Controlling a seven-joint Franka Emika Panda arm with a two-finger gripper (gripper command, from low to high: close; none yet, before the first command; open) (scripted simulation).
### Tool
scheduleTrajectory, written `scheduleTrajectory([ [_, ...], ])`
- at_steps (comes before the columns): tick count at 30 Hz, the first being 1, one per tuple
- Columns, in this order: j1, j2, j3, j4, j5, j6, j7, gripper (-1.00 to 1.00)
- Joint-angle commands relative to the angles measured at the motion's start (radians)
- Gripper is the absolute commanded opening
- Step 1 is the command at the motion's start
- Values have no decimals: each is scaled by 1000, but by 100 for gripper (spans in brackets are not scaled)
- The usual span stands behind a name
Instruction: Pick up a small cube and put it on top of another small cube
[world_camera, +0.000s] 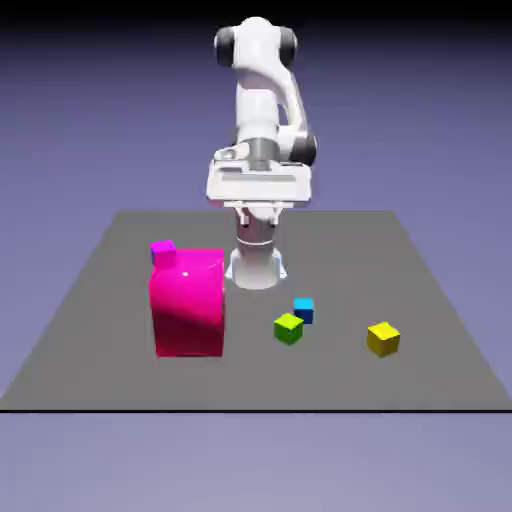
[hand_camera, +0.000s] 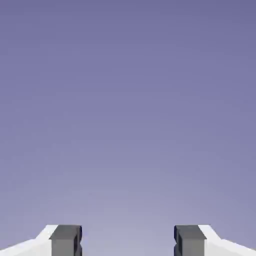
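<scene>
The small blue cube (world_camera: 303, 310) rests on the grey table (world_camera: 100, 340), just behind a green cube. The small magenta cube (world_camera: 163, 252) sits on top of a big magenta block, at its left end. My arm is folded up high near its base, with the white hand (world_camera: 258, 185) well above and behind all the cubes. In the hand view my gripper (hand_camera: 127, 241) is open: the two grey fingertips (hand_camera: 66, 240) stand far apart and only the blue-violet backdrop shows between them. No cube appears in the hand view.
A big magenta block (world_camera: 188, 303) stands left of the middle. A green cube (world_camera: 288, 328) lies right in front of the blue one. A yellow cube (world_camera: 383, 338) sits further toward the exterior view's right.
</scene>
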Motion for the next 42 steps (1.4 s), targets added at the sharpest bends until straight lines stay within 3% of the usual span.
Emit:
scheduleTrajectory([
  [1,36,-13,-36,4,-18,-26,-39,0],
  [42,1522,-566,-1491,182,-765,-1100,-1634,0],
])
